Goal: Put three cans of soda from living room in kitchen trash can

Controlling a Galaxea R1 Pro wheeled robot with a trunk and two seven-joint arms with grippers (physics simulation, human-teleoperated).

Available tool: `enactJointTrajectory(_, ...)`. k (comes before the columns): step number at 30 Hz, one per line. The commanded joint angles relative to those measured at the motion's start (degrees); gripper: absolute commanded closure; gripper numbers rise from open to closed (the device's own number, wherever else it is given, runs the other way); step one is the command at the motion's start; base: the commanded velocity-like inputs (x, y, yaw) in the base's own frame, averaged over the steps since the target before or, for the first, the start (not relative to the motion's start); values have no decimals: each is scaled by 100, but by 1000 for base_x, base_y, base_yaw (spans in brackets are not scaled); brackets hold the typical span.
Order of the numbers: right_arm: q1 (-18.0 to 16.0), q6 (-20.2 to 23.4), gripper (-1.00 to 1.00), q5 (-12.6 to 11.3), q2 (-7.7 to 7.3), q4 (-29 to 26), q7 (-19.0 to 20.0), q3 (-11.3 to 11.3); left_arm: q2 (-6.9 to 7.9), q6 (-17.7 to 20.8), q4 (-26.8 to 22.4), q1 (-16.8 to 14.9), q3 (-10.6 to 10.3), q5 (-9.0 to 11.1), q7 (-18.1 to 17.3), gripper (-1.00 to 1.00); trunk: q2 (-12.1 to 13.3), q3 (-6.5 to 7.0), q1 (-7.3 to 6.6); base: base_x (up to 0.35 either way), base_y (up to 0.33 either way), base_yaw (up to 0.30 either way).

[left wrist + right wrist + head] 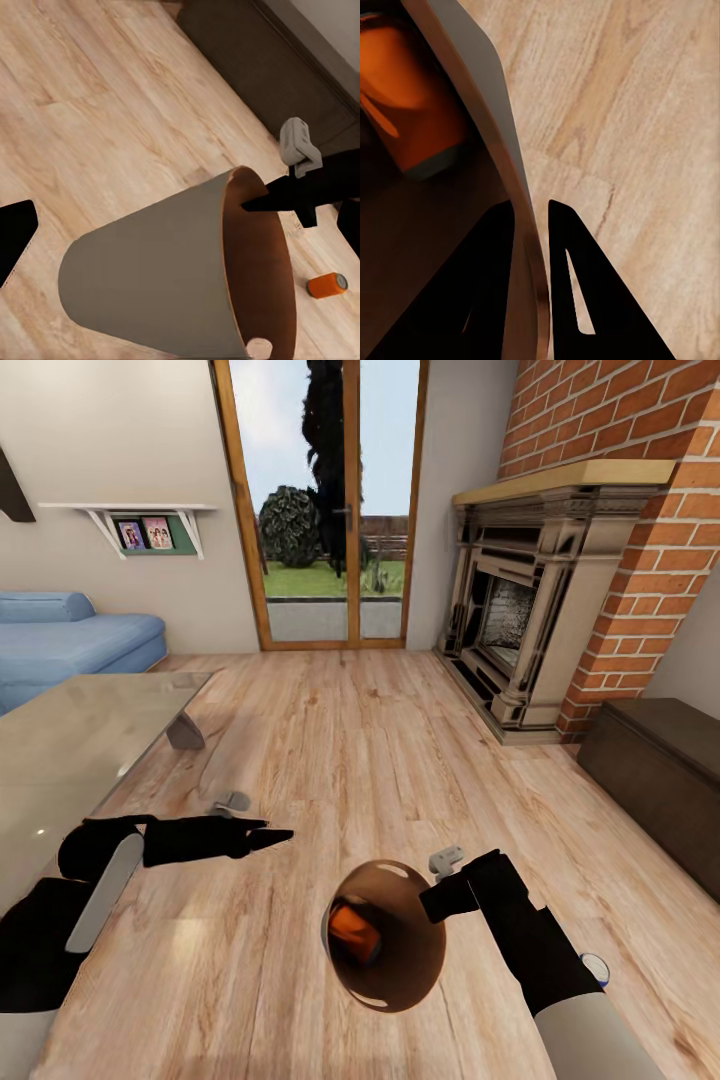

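**Bin held by its rim over the living-room floor**

From the head camera I saw the right gripper clamped on the rim of the trash can, which was held tilted above the plank floor, with an orange soda can inside. My right wrist camera showed the fingers straddling the rim wall, one on each side. The left wrist camera picked up a second soda can lying on the floor. The left gripper hovered free by the glass table; I could not tell its jaw state.
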Motion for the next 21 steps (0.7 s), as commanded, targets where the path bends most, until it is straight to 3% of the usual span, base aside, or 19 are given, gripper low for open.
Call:
enactJointTrajectory(1,-2,44,100,-150,-3,-2,21,1,24,-22,32,4,41,-5,-22,-100,0,1,0,0,0,0)
enactJointTrajectory(6,-2,44,100,-145,-37,-2,21,-15,61,-461,369,125,100,-103,-15,-100,0,1,0,0,0,0)
enactJointTrajectory(9,-3,44,100,-145,-79,-10,21,-85,61,-1033,833,235,95,-531,-8,-100,0,1,0,0,0,0)
enactJointTrajectory(11,-4,44,100,-146,-131,-15,26,-203,56,-1277,1083,259,92,-713,-7,-100,0,1,0,0,0,0)
enactJointTrajectory(16,4,44,100,-156,-330,-32,80,-717,5,-2350,2091,292,62,-1303,15,-100,0,1,0,0,0,0)
enactJointTrajectory(17,10,44,100,-169,-407,-52,108,-894,-8,-2875,2577,296,56,-1568,33,-100,0,1,0,0,0,0)
enactJointTrajectory(20,25,44,100,-177,-461,-74,125,-1052,-19,-3716,3313,299,55,-1794,113,-100,0,1,0,0,0,0)
enactJointTrajectory(21,36,44,100,-178,-474,-83,119,-1131,-25,-4185,3692,300,53,-1853,202,-100,0,1,0,0,0,0)
